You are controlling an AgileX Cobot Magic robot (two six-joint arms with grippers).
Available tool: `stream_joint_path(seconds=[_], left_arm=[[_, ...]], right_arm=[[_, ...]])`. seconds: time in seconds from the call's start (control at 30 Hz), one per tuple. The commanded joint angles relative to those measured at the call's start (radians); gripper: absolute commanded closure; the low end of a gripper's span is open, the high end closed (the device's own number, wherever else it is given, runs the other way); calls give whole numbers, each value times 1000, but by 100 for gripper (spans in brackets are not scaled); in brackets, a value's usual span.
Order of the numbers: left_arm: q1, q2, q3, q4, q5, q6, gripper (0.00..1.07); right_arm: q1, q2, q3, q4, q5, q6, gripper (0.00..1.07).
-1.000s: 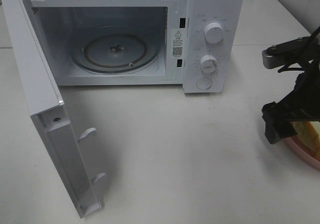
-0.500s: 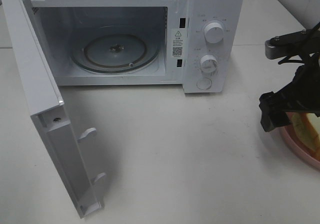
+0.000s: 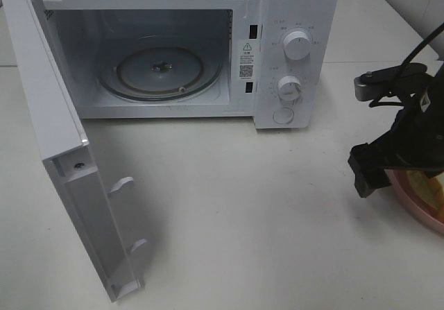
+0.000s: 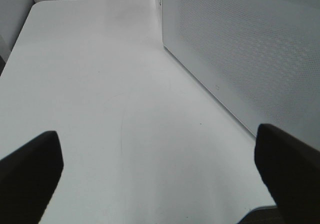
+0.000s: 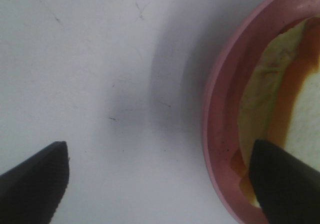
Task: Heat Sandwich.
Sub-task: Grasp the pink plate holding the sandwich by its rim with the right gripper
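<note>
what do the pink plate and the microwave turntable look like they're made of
Pink plate: likely plastic or glazed ceramic; smooth, evenly coloured rim with a soft sheen. Turntable: looks like clear glass; the centre hub and ring show through it.

Over at the right edge of the overhead view, the right arm is seen with its wrist bent, so the right gripper is pointed down, jaws spread wide, nothing held. The left gripper is spread wide too, angled low and forward, nothing gripped.
</note>
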Motion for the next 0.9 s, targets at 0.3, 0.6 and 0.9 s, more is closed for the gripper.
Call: stream_joint_path(seconds=[0.3, 0.6, 0.9], left_arm=[[3, -20, -1, -1, -10, 1, 7], [3, -20, -1, -1, -10, 1, 7], [3, -20, -1, -1, -10, 1, 7]], right_arm=[[-57, 101, -2, -11, -81, 15, 17], [-62, 185, -2, -13, -145, 12, 18], [-62, 234, -2, -44, -166, 19, 20]])
